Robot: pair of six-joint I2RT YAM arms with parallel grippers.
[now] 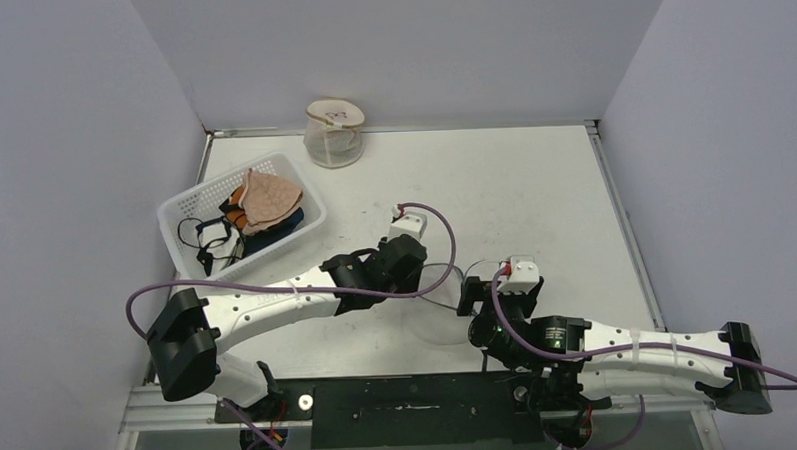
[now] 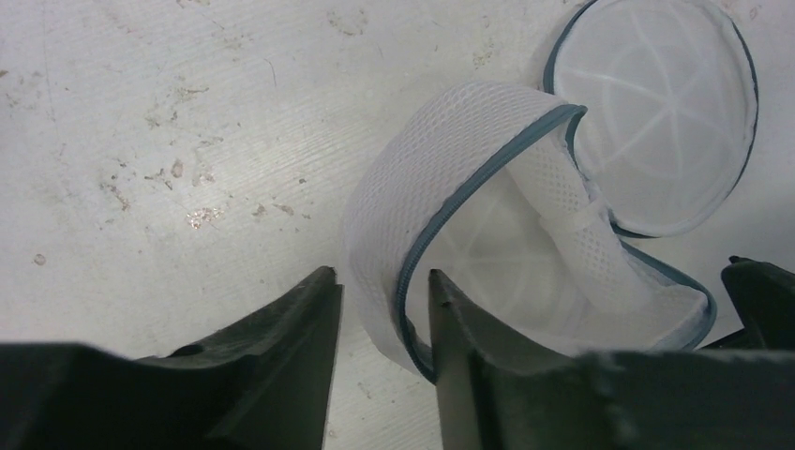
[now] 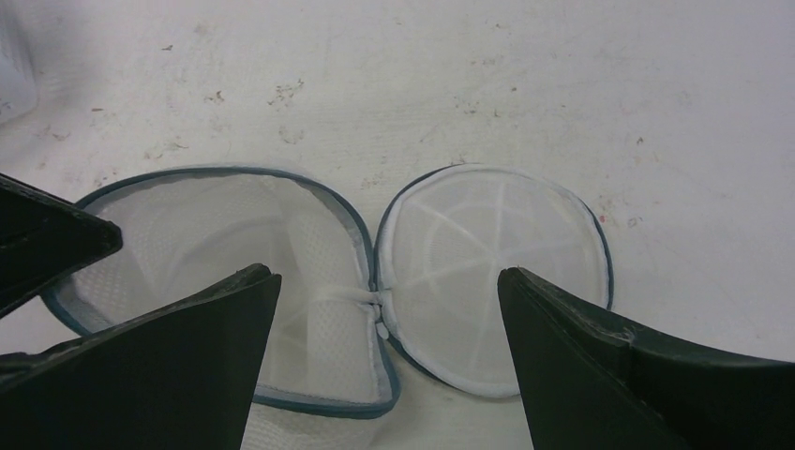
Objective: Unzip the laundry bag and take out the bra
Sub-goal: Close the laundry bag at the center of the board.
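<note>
Nearest the lens, your left gripper (image 2: 381, 281) is straddling the upright mesh wall of the laundry bag (image 2: 441, 122), one finger outside and one inside its teal zip trim (image 2: 487, 164). The jaws are standing close around the fabric, but you cannot tell whether they are actually pinching it. Your right gripper (image 3: 386, 274) is hanging wide open over the spot where the round lid (image 3: 497, 253) is lying flopped flat on the table (image 2: 187, 112) beside the bag's body. The bag is sitting unzipped between the two arms, and its inside is looking empty. A peach padded garment (image 1: 271, 197), probably the bra, is lying in the white basket (image 1: 189, 207), well apart at the far left. Expect the bag to be handling as very light, soft mesh that is collapsing and sliding under any push, so the stiffer zip trim is offering a better hold than loose netting. The bra is likely just as floppy, so a cup edge or strap is looking like the surest grip.
</note>
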